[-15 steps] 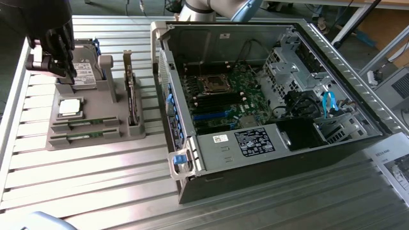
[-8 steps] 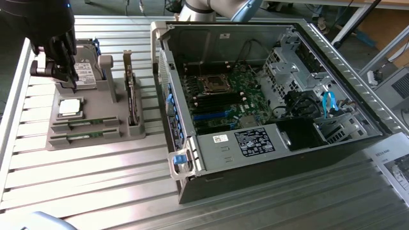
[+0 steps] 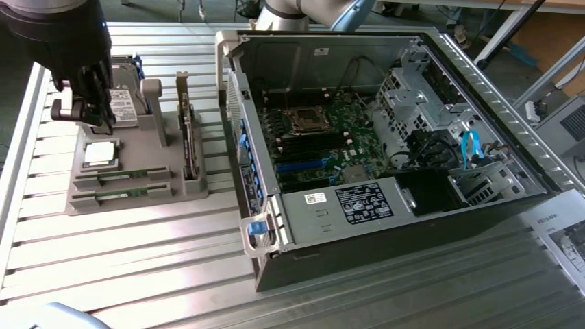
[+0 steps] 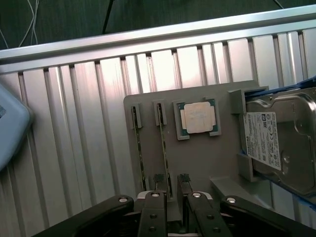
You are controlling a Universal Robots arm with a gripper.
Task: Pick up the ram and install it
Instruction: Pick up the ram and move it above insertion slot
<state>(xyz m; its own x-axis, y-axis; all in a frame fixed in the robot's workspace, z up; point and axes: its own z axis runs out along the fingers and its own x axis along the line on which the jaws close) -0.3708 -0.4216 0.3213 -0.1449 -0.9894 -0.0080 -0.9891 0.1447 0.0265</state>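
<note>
Gripper (image 4: 171,183) jaws part open, empty, hovering over the ram (image 4: 164,148), which stands on edge in grey tray (image 4: 197,158) beside its twin (image 4: 138,148). Judged light, stiff, fragile: pinch flat faces mid-length, gently. Open computer case (image 3: 320,51) beyond

Black gripper (image 3: 90,103) on a pale grey robot arm (image 3: 302,10)
In the exterior view's upper left it is a big round black block. The arm at the top middle is a smooth grey tube. Up close, its black bars (image 4: 98,212) carry shiny round screws (image 4: 122,200).
</note>
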